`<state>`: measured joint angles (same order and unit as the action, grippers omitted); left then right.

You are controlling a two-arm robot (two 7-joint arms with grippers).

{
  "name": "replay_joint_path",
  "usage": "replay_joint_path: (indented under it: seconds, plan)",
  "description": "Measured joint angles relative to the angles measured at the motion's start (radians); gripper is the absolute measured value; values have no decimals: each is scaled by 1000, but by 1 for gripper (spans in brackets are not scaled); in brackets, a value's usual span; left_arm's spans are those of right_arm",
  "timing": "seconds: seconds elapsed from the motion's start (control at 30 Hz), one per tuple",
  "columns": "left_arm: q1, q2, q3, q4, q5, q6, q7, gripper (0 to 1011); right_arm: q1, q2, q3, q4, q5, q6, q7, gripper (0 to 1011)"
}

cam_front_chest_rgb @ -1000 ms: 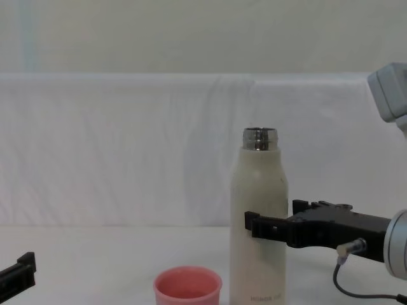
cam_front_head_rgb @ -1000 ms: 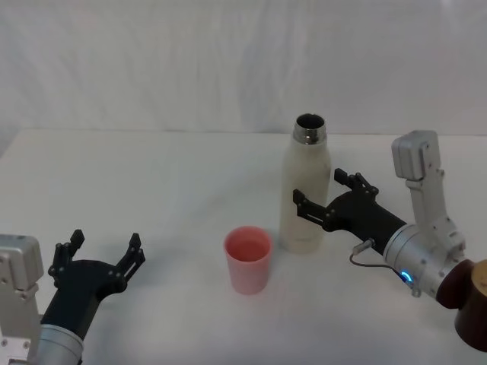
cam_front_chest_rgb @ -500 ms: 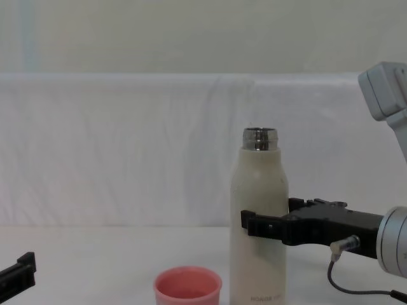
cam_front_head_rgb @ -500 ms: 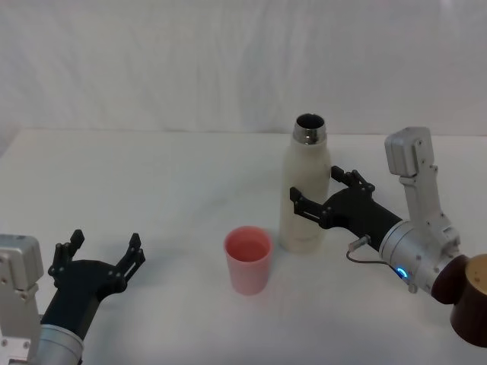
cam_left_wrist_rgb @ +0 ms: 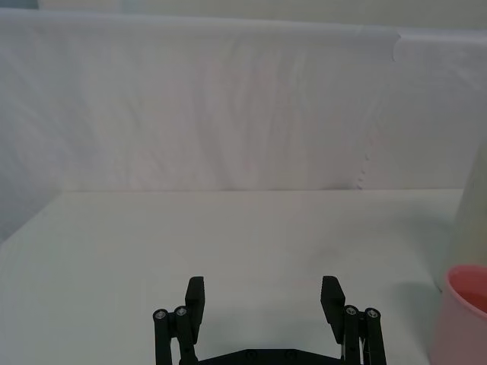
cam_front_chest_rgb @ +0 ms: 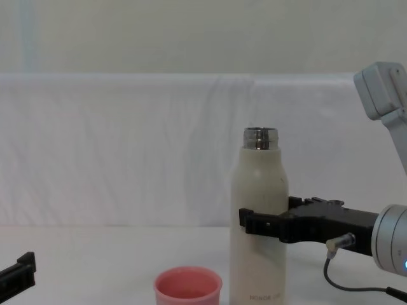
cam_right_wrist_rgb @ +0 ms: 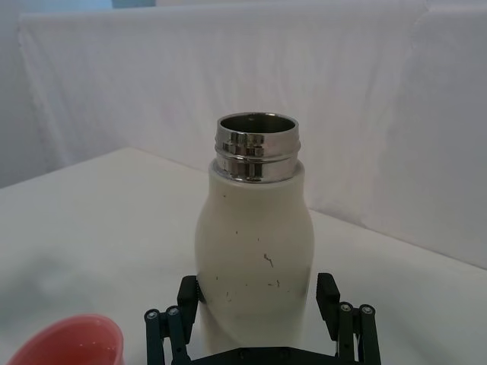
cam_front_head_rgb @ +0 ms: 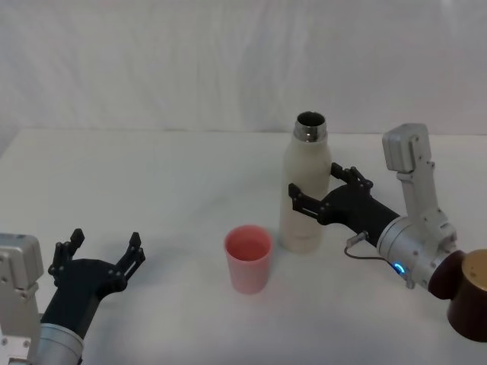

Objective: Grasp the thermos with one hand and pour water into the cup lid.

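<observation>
The thermos (cam_front_head_rgb: 304,161) stands upright and uncapped at the table's middle right, cream-white with a steel neck (cam_right_wrist_rgb: 256,147). My right gripper (cam_front_head_rgb: 314,187), the hand with the blue ring, is open with one jaw on each side of the thermos's body (cam_right_wrist_rgb: 255,251), close to its walls. In the chest view this gripper (cam_front_chest_rgb: 270,215) straddles the thermos (cam_front_chest_rgb: 257,184) at mid-height. The pink cup lid (cam_front_head_rgb: 247,255) stands just left of the thermos and nearer to me, also seen low in the chest view (cam_front_chest_rgb: 187,286). My left gripper (cam_front_head_rgb: 105,243) rests open near the front left, holding nothing (cam_left_wrist_rgb: 264,290).
White table (cam_front_head_rgb: 152,182) with a white cloth backdrop (cam_front_head_rgb: 190,61) behind it. A brown cylinder with a tan top (cam_front_head_rgb: 470,298) is part of my right arm at the front right. Open tabletop lies between the left gripper and the cup lid (cam_left_wrist_rgb: 466,312).
My right gripper has slid farther in around the thermos, its jaws now reaching past the bottle's sides. Thermos, cup lid and left arm have not moved.
</observation>
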<state>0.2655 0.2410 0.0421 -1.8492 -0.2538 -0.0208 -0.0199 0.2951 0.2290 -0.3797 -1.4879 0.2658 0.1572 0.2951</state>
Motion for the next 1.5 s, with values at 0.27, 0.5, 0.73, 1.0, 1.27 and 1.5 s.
replay_joint_path:
  seconds: [0.27,0.5,0.73,1.0,1.27,1.5]
  plan:
    - [0,0,0,0,0,0,0,1001,12,-8,0,16,-3,-3,0,1000]
    - [0,0,0,0,0,0,0,1001,27,-18,-2,39,-3,-14,4,1000]
    - [0,0,0,0,0,0,0,1001,41,-26,-4,63,-2,-26,11,1000]
    - [0,0,0,0,0,0,0,1001,50,-36,-5,82,0,-37,12,1000]
    - [0,0,0,0,0,0,0,1001,60,-45,-7,98,4,-47,15,1000]
    - [0,0,0,0,0,0,0,1001,68,-52,-9,113,7,-55,17,1000]
